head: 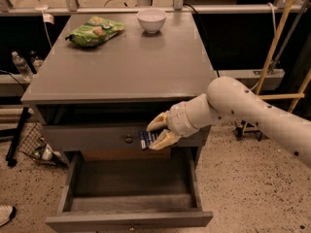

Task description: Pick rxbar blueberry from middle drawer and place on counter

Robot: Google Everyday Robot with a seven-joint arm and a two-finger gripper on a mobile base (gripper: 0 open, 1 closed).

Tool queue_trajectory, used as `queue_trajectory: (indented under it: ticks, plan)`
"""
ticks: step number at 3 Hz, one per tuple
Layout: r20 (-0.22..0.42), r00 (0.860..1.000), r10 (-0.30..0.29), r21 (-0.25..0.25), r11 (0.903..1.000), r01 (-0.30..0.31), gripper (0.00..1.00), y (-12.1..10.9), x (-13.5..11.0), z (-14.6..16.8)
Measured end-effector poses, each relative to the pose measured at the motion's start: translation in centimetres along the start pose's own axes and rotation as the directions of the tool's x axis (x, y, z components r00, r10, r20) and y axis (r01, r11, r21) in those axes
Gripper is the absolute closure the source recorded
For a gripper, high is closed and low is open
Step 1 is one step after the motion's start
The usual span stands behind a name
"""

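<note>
My gripper (156, 132) is shut on the rxbar blueberry (146, 139), a small dark blue-and-black bar with white lettering. It holds the bar in front of the closed upper drawer front, above the open middle drawer (129, 182), whose bare grey bottom shows nothing in it. The counter (121, 67) is the grey cabinet top just above and behind my gripper. My white arm comes in from the right.
A green snack bag (93, 31) and a white bowl (151, 19) sit at the back of the counter. A round knob (128, 140) is on the upper drawer front. A wire basket (34, 144) stands on the floor at left. Yellow poles stand at right.
</note>
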State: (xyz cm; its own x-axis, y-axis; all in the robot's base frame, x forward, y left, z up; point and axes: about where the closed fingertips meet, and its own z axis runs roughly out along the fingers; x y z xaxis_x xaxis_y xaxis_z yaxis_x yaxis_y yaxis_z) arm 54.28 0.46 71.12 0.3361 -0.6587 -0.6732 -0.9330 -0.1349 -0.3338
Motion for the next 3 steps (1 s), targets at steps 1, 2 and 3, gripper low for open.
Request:
queue_trajectory:
  ticks: [1,2,3]
  plan:
    - [-0.039,0.998,-0.056,0.04,0.9975,0.058,1.0,-1.3,-1.8,-2.8]
    - [-0.1,0.99,-0.102,0.068,0.9917,0.109,1.0,-2.2,-3.6,-5.3]
    - [-0.157,0.973,-0.168,0.088,0.9791,0.184,1.0,-4.1,-4.8,-8.6]
